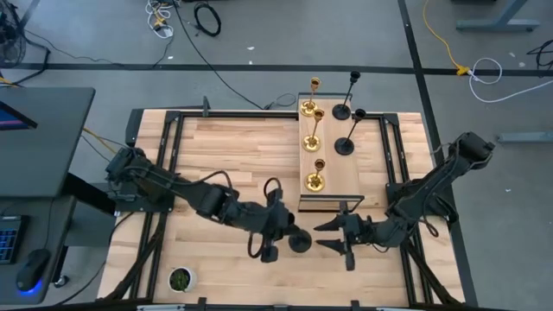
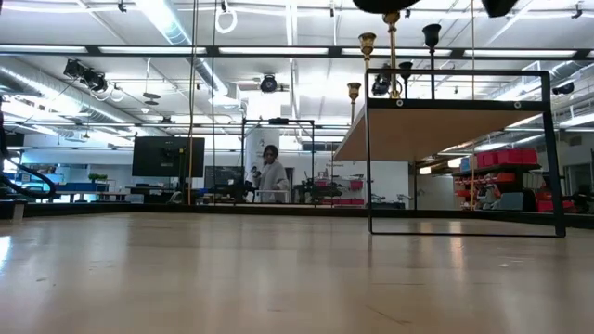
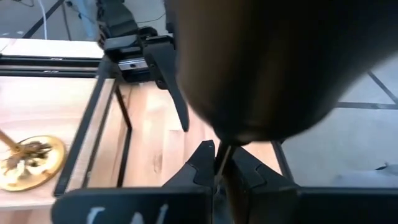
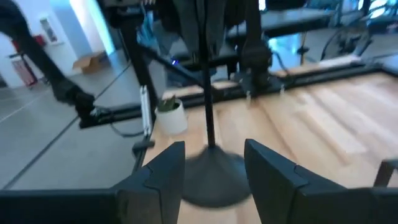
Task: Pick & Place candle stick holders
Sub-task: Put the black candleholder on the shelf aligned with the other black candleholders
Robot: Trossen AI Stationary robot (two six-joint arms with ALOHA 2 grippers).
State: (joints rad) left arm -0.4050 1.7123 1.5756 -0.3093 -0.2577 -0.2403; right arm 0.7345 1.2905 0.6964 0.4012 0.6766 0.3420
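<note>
My left gripper (image 1: pixel 289 235) is clamped shut on the thin stem of a matte black candlestick (image 1: pixel 300 241) with a round base, holding it in the air above the front middle of the pale wooden table (image 1: pixel 225 155). In the left wrist view the 2 dark fingers (image 3: pixel 202 163) pinch the stem, with the cup end looming large across the upper right.

My right gripper (image 1: pixel 333 235) faces it from just beside, jaws standing apart; in the right wrist view its fingers (image 4: pixel 165 165) sit either side of the black base without touching it.

Further back stands a low wooden shelf on a black metal frame (image 1: pixel 333 173). On it I see 3 shiny gold candlesticks (image 1: pixel 314 177) in a row and 2 more matte black candlesticks (image 1: pixel 346 142) beside them.

A small round white pot with a green plant (image 1: pixel 181 279) sits at the table's front left corner. White marks like handwritten letters show on my left gripper. A person in pale clothing (image 2: pixel 271 176) stands far off in the room.
</note>
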